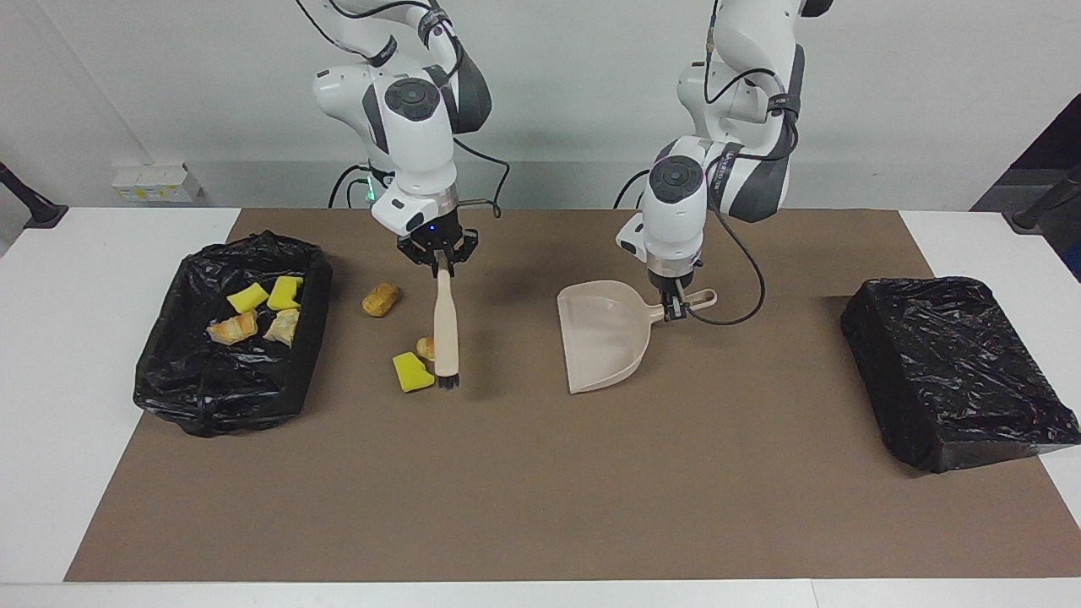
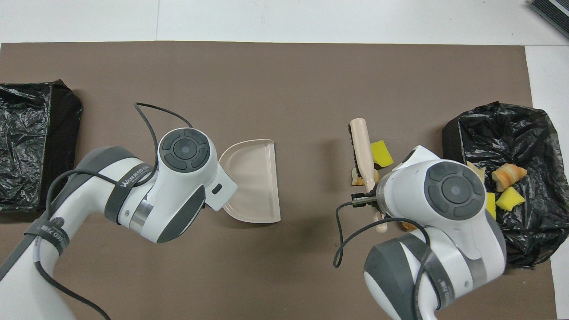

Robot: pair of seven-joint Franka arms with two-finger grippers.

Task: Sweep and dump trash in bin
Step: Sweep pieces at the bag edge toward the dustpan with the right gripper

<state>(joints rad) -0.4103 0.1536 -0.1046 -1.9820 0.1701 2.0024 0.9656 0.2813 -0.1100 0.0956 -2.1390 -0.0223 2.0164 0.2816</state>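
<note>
Right gripper clenches beige long-handled brush; left gripper grips beige plastic dustpan — yellow sponge chunk may slip past the bristles.

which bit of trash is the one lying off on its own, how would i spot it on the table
Start at the open black bin at the right arm's end of the table, then look to the brown mat beside it. The lone golden-brown bread piece lies there, nearer to the robots than the yellow sponge chunk. Unlike that chunk and the croissant piece, it lies apart from the brush.
</note>
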